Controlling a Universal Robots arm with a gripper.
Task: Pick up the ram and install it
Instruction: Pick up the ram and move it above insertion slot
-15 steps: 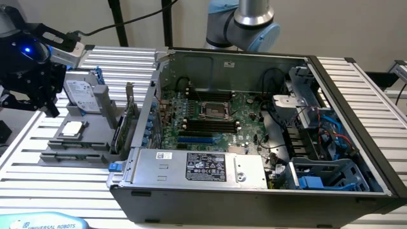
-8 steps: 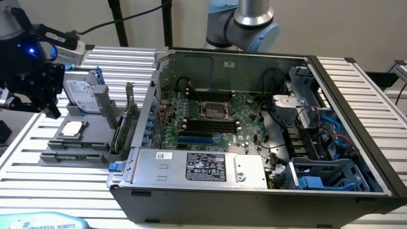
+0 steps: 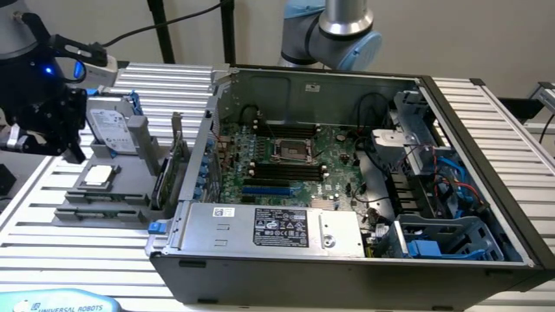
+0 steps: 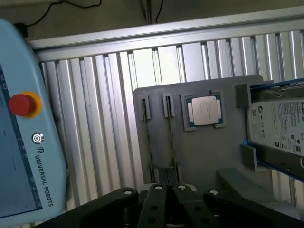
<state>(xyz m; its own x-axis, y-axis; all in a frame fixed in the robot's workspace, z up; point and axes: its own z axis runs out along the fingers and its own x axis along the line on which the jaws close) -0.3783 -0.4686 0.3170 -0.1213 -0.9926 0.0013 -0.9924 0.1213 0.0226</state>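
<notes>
Two ram sticks stand on edge in the slots of a grey holder [image 4: 199,156], seen as thin dark lines: one ram stick [image 4: 149,142] and a second one [image 4: 171,142] beside it. My gripper [image 4: 167,189] hangs above the holder's near end, shut with nothing between its black fingers. In the exterior view the gripper [image 3: 69,151] is at the far left, over the holder [image 3: 95,214] and apart from the open computer case [image 3: 347,260]. The motherboard [image 3: 286,153] lies inside the case with long black memory slots [image 3: 286,170].
The holder also carries a CPU [image 4: 205,110], a silver hard drive [image 4: 280,126] in a blue frame and an upright green expansion card [image 3: 178,162]. A light blue teach pendant [image 4: 23,142] lies beside it. Another robot arm's base [image 3: 334,32] stands behind the case.
</notes>
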